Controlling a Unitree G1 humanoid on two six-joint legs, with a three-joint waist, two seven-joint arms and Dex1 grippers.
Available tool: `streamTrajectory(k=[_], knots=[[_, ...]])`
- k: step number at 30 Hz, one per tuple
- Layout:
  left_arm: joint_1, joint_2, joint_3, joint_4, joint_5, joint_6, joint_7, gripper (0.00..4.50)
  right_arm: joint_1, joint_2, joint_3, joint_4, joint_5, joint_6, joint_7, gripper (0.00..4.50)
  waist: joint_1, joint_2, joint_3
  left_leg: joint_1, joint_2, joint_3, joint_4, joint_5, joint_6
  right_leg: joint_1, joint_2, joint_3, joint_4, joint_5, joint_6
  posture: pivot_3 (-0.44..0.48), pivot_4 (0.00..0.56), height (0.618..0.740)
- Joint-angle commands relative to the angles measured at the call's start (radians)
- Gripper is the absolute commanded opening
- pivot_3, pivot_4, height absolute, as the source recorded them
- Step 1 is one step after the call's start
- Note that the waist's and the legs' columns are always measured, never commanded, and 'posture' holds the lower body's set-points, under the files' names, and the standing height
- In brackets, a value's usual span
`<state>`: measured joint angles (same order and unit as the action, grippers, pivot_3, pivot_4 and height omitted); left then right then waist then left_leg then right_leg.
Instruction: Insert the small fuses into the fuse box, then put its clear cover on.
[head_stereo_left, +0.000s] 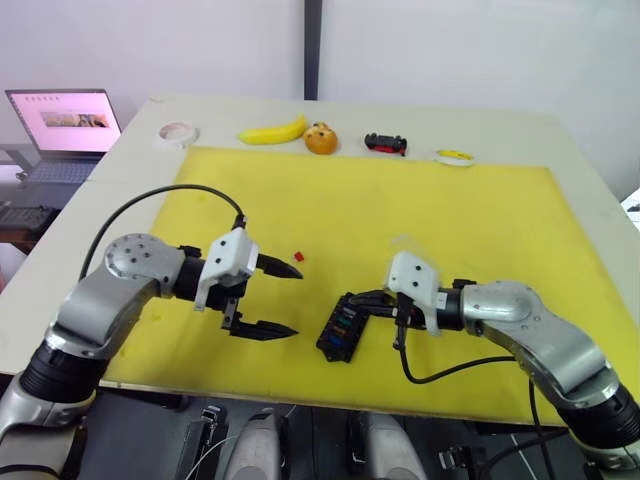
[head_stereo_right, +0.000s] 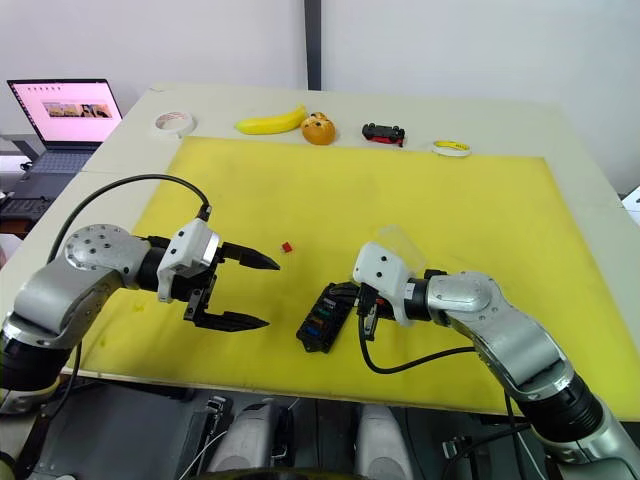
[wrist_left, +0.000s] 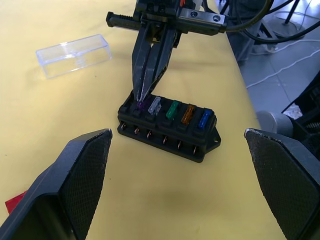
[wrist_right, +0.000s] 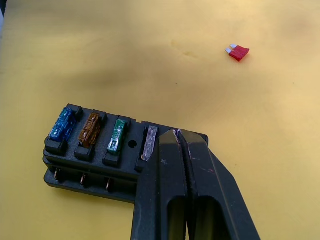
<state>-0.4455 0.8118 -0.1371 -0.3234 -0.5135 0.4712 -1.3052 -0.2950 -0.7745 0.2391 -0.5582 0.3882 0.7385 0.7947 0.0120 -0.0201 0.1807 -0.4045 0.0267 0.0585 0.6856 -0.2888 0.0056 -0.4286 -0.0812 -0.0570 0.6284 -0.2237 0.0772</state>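
The black fuse box (head_stereo_left: 338, 332) lies on the yellow mat near its front edge. In its slots stand a grey fuse (wrist_left: 155, 105), a green fuse (wrist_left: 172, 110), an amber fuse (wrist_left: 188, 114) and a blue fuse (wrist_left: 204, 119). My right gripper (wrist_left: 141, 101) is shut on a small purple fuse (wrist_left: 140, 105), its tips down at the box's end slot beside the grey one. My left gripper (head_stereo_left: 297, 300) hangs open just left of the box, holding nothing. A red fuse (head_stereo_left: 297, 257) lies loose on the mat behind it. The clear cover (wrist_left: 73, 54) rests on the mat beyond the box.
Along the table's far edge sit a banana (head_stereo_left: 272, 131), an orange toy (head_stereo_left: 321, 139), a black-and-red toy car (head_stereo_left: 386, 144) and two tape rolls (head_stereo_left: 177, 131) (head_stereo_left: 455, 156). A laptop (head_stereo_left: 62, 125) stands off the table at the far left. The yellow mat (head_stereo_left: 400, 200) covers most of the table.
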Motion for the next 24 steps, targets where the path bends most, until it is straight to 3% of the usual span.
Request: streamTrajectory(k=[1,14,24], knots=[[-0.007,-0.002,0.015,-0.029,-0.01,-0.009,0.003,4.5,0.022,-0.032,0.054,0.024,-0.021,0.085,0.009,0.05,0.0,0.0,0.0,0.0,0.0,0.0,0.0,0.0,0.0,0.0,0.0,0.0,0.0,0.0,0.0,0.0,0.15,0.737],[-0.005,-0.002,0.017,-0.029,-0.012,-0.008,0.004,4.5,0.014,-0.04,0.097,0.026,-0.063,0.118,-0.009,0.05,0.001,-0.003,-0.013,0.001,0.0,0.0,0.0,0.0,0.0,0.001,0.0,0.0,-0.001,0.0,0.0,0.0,0.15,0.737],[0.002,0.002,0.028,-0.022,-0.012,-0.005,0.012,4.5,-0.03,0.005,-0.119,-0.078,0.135,0.171,0.007,0.05,0.0,-0.002,-0.013,0.001,0.001,0.0,0.0,0.0,0.0,0.001,0.0,0.0,-0.001,0.0,-0.001,0.0,0.15,0.737]])
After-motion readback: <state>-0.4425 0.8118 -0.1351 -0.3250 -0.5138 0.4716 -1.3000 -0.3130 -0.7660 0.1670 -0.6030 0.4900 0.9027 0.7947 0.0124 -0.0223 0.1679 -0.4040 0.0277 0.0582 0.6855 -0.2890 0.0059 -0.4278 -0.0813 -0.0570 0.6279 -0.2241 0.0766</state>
